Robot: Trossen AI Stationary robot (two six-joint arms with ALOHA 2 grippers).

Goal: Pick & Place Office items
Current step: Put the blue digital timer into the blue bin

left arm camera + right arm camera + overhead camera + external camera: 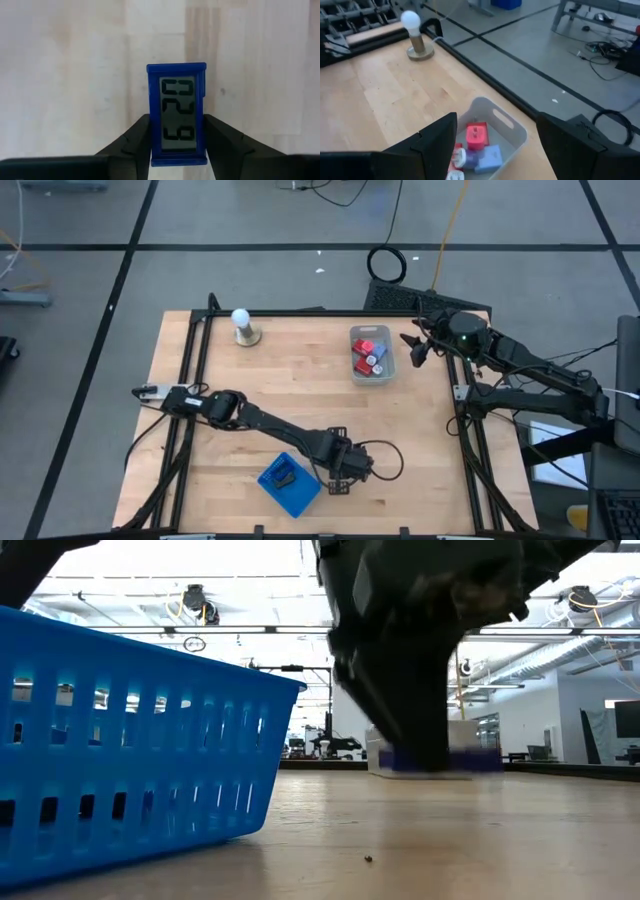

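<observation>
My left gripper (177, 145) is shut tight on a little blue clock (177, 112), low in the middle of the top view. Next I carry it to the blue basket (290, 485). My right gripper (420, 345) waits open, upper right

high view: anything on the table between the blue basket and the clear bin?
Only the left arm, over bare wood, between the blue basket and the clear bin in the high view; the left hand, shut on a small blue clock, sits beside the basket.
</observation>
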